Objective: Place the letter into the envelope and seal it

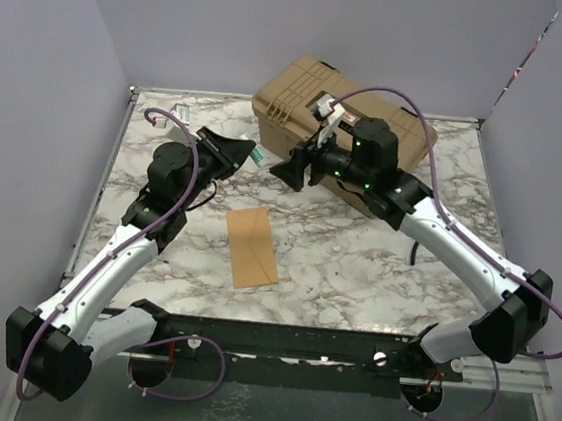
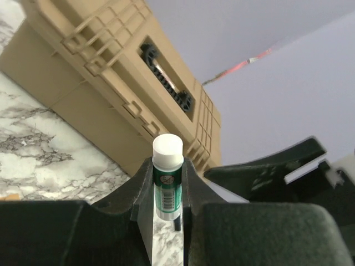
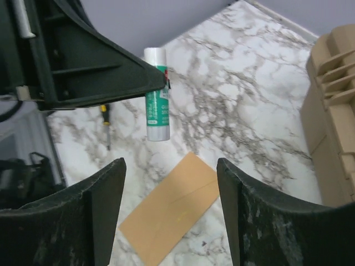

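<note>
Left gripper (image 2: 167,166): clamped on green-and-white glue stick (image 2: 167,185), raised above marble table (image 1: 355,269). Right gripper (image 3: 171,164): jaws spread wide, nothing held, pointed toward stick. Envelope (image 1: 251,247): laid flat on table between arms. Tan case (image 1: 292,101): stood at rear.

Tan case (image 1: 293,96) blocks the table's (image 1: 355,269) far side.

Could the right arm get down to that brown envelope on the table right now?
Probably yes. The right gripper is open and empty, and the envelope lies flat on the marble table with nothing on it. The left gripper, holding a glue stick, is off to one side.
</note>
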